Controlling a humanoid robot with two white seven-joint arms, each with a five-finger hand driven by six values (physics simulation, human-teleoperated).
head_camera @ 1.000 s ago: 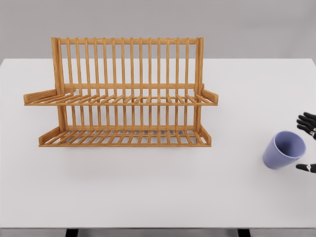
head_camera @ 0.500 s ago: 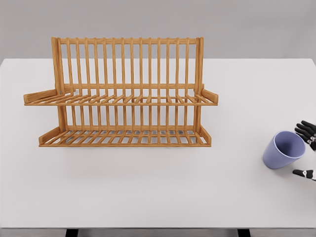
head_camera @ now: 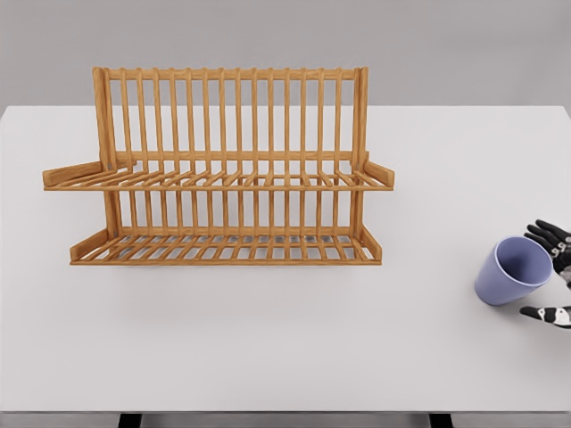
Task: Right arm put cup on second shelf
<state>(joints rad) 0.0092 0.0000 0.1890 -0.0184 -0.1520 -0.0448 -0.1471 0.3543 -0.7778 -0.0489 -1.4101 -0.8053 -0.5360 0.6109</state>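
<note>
At four o'clock on the tabletop (head_camera: pixel 268 339), the lilac cup (head_camera: pixel 512 270) stands well apart from the wooden rack (head_camera: pixel 219 169). Since a second ago the right hand (head_camera: pixel 555 272) has crept closer, fingers spread around its rim, not yet gripping; lifting comes next.

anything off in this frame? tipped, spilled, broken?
Nothing stands out. The purple cup stands on the white table at the far right, nothing spilled. The wooden rack stands square, both shelves bare. The right hand is at the frame edge with its fingers either side of the cup, not clearly gripping.
</note>
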